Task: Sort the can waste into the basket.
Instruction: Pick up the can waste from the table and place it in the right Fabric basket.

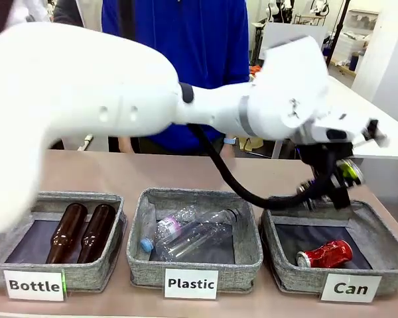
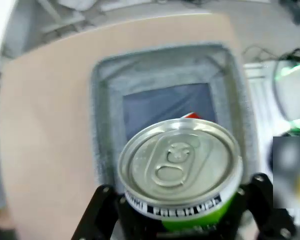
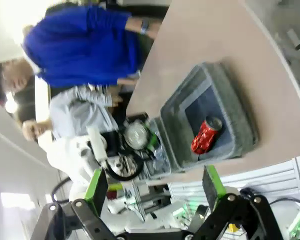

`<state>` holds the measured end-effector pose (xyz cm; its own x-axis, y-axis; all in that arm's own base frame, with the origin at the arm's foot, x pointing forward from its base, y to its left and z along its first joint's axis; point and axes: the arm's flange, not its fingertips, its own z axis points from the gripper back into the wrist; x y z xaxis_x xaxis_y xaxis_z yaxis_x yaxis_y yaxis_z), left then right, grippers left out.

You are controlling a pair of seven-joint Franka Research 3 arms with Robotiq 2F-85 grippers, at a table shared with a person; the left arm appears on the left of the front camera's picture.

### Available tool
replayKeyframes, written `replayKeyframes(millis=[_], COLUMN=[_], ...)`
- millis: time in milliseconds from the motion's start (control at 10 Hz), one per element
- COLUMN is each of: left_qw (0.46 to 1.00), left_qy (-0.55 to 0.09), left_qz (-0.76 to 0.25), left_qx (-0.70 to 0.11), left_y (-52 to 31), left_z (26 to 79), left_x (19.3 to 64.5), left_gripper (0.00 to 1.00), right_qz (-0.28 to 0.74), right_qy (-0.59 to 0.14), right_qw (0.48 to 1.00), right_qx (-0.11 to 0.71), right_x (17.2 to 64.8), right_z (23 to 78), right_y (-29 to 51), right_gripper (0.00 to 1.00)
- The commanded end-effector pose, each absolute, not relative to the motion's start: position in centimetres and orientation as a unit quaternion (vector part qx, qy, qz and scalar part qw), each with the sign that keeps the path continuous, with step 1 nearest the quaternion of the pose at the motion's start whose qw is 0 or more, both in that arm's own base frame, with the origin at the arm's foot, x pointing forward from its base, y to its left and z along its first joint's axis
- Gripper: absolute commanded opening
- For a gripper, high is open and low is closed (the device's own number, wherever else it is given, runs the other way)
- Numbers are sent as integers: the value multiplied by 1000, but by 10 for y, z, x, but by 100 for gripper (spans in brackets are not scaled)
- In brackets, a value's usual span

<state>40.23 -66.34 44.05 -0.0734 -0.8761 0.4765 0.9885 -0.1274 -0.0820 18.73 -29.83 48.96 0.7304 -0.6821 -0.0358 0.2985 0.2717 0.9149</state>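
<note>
Three grey baskets are lined along the near worktop (image 1: 186, 175). Left basket (image 1: 26, 265): two brown bottles (image 1: 79, 232). Middle basket (image 1: 242, 262): clear plastic bottles (image 1: 189, 232), probably two. Right Can basket (image 1: 378, 245): one red can (image 1: 325, 254). A green can (image 2: 182, 172) is pinched by the left pincer (image 1: 331, 185) above that basket's far edge. The right pincer (image 3: 155, 187) is spread, empty.

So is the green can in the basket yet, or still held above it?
Out: the left gripper grips the green can above the Can basket, where only a red can lies.
</note>
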Motion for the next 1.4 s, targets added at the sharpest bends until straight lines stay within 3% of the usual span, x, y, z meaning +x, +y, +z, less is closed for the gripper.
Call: replayKeyframes(millis=[0, 100, 500, 600, 700, 800, 900, 1100, 1200, 1300], left_qw=[628, 618, 623, 620, 618, 618, 619, 628, 633, 638], left_qy=[-90, -86, -99, -94, -92, -92, -97, -106, -109, -117], left_qz=[-745, -757, -758, -761, -763, -763, -761, -754, -748, -744], left_qx=[-205, -193, -165, -167, -169, -167, -166, -163, -166, -160], left_y=[-702, -708, -703, -702, -702, -701, -700, -697, -692, -685], left_z=[438, 428, 428, 427, 425, 426, 428, 432, 434, 437], left_x=[398, 391, 392, 391, 392, 394, 395, 398, 402, 406], left_gripper=[0, 0, 0, 15, 58, 73, 100, 100, 93, 100], right_qz=[-361, -316, -316, -316, -316, -316, -316, -316, -316, -316], right_qy=[-234, -187, -187, -187, -187, -187, -187, -187, -187, -187], right_qw=[735, 775, 775, 775, 775, 775, 775, 775, 775, 775], right_qx=[523, 514, 514, 514, 514, 514, 514, 514, 514, 514], right_x=[193, 187, 187, 187, 187, 187, 187, 187, 187, 187], right_z=[484, 490, 490, 490, 490, 490, 490, 490, 490, 490], right_y=[-311, -298, -298, -298, -298, -298, -298, -298, -298, -298], right_gripper=[100, 100, 100, 100, 100, 100, 100, 100, 100, 100])
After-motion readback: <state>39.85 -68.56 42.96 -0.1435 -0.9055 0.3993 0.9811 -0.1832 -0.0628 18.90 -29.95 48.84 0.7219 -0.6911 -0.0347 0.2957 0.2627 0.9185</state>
